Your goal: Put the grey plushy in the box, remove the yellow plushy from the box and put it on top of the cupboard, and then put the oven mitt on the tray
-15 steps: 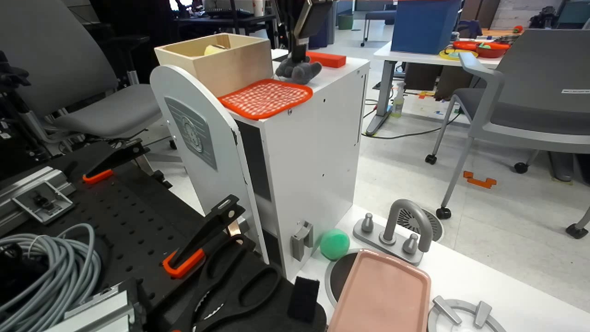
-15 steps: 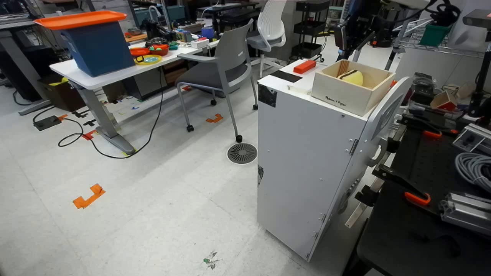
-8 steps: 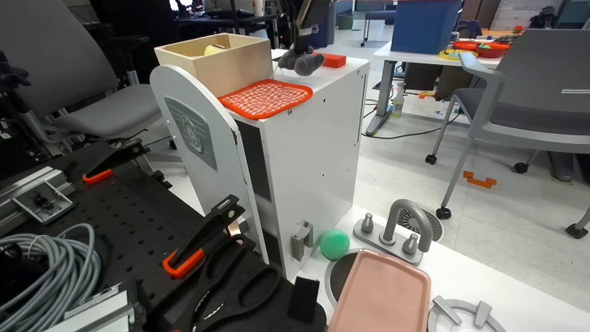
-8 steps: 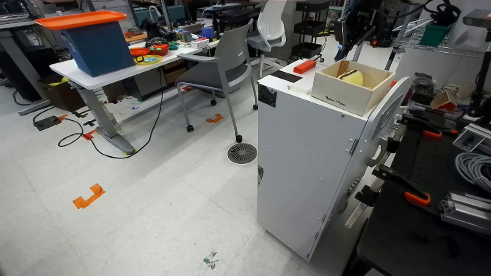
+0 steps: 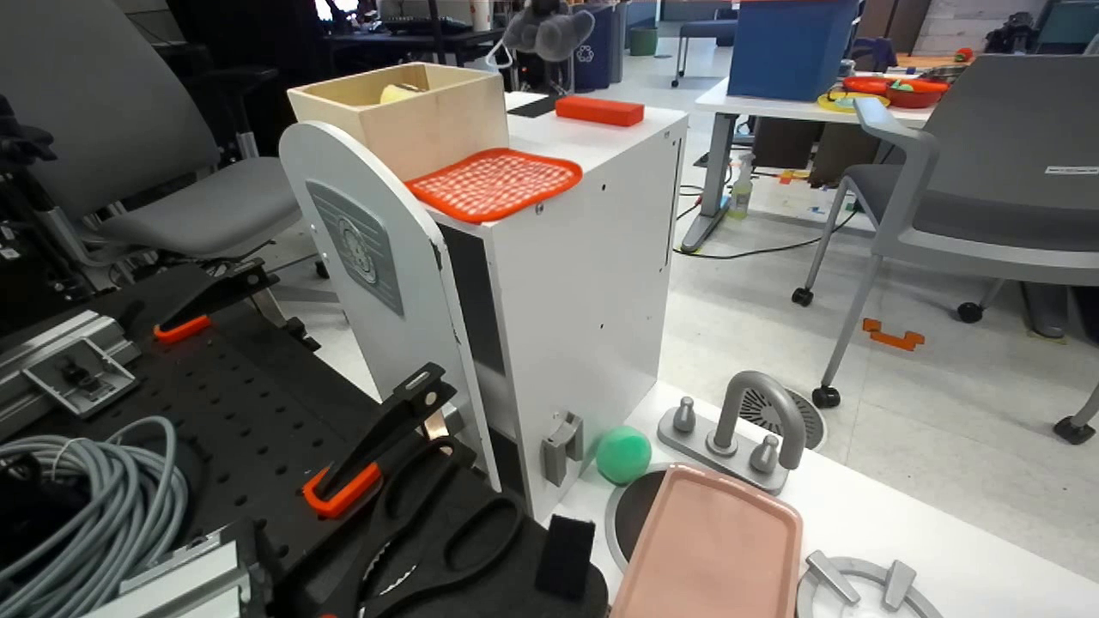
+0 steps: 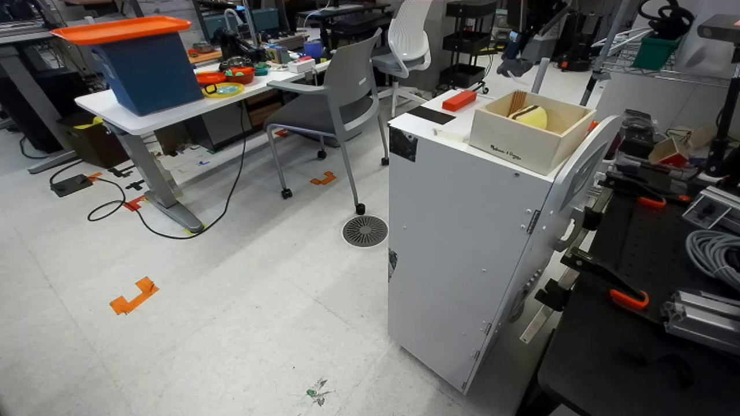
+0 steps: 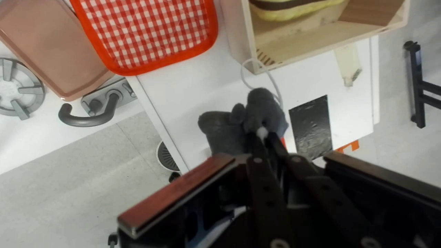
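My gripper [image 7: 263,140] is shut on the grey plushy [image 7: 220,132]. The plushy hangs well above the cupboard [image 5: 592,283], as an exterior view shows it [image 5: 549,36]; it also shows in an exterior view [image 6: 514,66]. A pale loop of string hangs from it. The wooden box [image 6: 514,141] stands on the cupboard. The yellow plushy [image 6: 535,117] lies inside it. The red-and-white checked oven mitt [image 5: 498,183] lies flat on the cupboard beside the box. The pink tray [image 5: 717,549] lies lower down, on the white counter.
A red block [image 5: 599,111] lies on the cupboard top behind the mitt. A grey faucet [image 5: 764,412] and a green ball [image 5: 623,455] are near the tray. A black table [image 6: 636,346] with clamps [image 5: 378,438] stands beside the cupboard.
The gripper has risen with the grey plushy in it, from close above the cupboard top to above box height. The box, yellow plushy, mitt and tray have not moved.
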You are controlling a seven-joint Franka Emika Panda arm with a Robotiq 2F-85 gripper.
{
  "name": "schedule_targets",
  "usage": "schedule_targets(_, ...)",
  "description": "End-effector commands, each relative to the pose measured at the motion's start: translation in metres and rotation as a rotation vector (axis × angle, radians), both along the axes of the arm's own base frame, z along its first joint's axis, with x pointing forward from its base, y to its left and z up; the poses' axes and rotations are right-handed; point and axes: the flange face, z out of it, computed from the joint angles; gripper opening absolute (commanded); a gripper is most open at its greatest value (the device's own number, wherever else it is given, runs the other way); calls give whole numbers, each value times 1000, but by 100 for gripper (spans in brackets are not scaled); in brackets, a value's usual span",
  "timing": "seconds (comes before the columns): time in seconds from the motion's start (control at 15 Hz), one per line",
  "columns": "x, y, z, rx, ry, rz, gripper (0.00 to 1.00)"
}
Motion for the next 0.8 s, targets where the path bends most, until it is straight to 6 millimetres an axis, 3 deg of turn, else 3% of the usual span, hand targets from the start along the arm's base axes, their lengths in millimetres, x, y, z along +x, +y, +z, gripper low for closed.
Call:
schedule_targets(0.0, -28, 21, 31, 0, 14, 120, 2)
schedule_targets(0.4, -56, 37, 55, -26, 82, 286, 2)
schedule_targets(0.73, -57, 36, 49, -117, 119, 323, 2)
